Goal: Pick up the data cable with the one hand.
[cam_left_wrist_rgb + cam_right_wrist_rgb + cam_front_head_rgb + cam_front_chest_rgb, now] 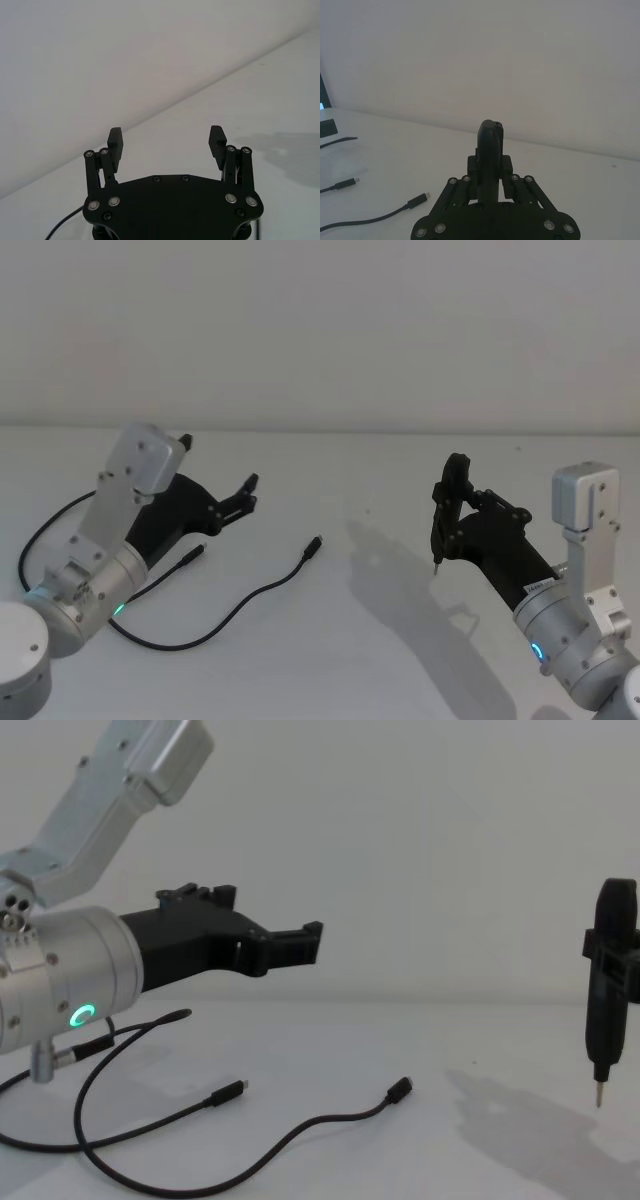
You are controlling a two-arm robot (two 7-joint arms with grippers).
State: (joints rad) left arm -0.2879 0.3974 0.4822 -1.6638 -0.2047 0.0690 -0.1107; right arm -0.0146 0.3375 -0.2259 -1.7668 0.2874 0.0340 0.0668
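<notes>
On the table point(330, 470), the data cable point(235, 610) lies slack near the left gripper point(248, 492), whose jaws are wide apart and empty. The cord is likely light and limp: pinch beside a plug. The right gripper point(462, 510), parked, clamps a pen tool point(443, 525).

We saw the data cable point(262, 590) lying loose on the table point(330, 670), and we placed all else by it. The left gripper point(250, 492) hung over the cable's right half (not touching it). The right gripper point(458, 515) stood well to the cable's right, the pen tool point(440, 540) upright in its grip, tip just above the table.
</notes>
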